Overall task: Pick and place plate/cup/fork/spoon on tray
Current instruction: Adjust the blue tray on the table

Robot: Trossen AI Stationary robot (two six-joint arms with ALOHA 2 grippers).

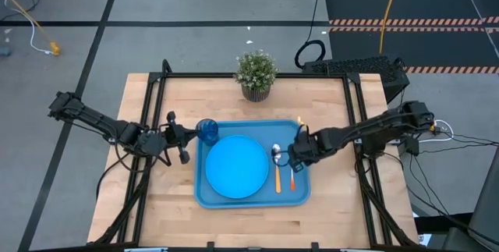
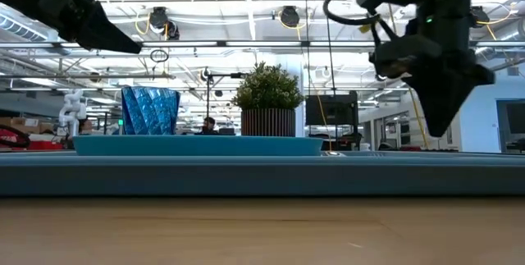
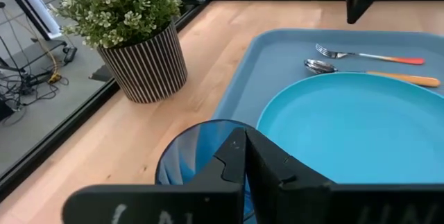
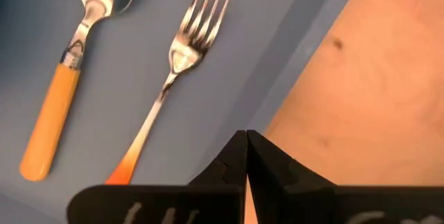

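**A:** High view: round sky-blue plate [image 1: 236, 167], dark translucent blue cup [image 1: 207, 130], yellow-handled spoon [image 1: 277, 166] and orange-handled fork [image 1: 293, 172] all lie inside the rectangular blue plastic tray [image 1: 253, 198], centre frame.

**B:** Both grippers?

**A:** Left gripper [image 1: 181, 136] and right gripper [image 1: 295, 154] are closed, empty. Probably finished; lift clear slowly, avoiding the rim.

Looking like a robotics lab or open industrial workspace: showing a wooden table [image 1: 234, 221] framed by black metal rails, cables trailing over a grey floor [image 1: 78, 2], striped black floor mats [image 1: 405, 18], and, seen level across the room, ceiling pipes, strip lighting and distant equipment [image 2: 328, 117].
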